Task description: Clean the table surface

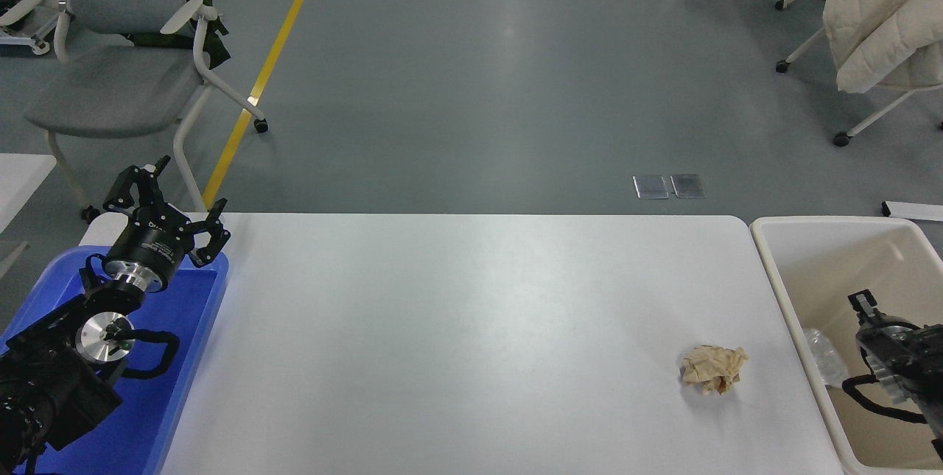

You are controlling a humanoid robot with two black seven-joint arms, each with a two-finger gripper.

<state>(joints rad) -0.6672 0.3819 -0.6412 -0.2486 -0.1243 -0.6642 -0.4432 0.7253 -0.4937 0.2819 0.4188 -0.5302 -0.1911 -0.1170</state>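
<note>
table surface (pixel 442 328): spans centre, between blue tray (pixel 147 401) at left and cream bin (pixel 803 313) at right | crumpled brown paper (pixel 713 369): on it, near right | right gripper (pixel 866 309): over bin, right of table, grip state cannot tell | left gripper (pixel 166 213): fingers spread, empty, over tray's far end

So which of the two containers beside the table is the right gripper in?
The cream bin at the table's right end; the right gripper hangs inside it. The blue tray sits under the parked left gripper.
</note>
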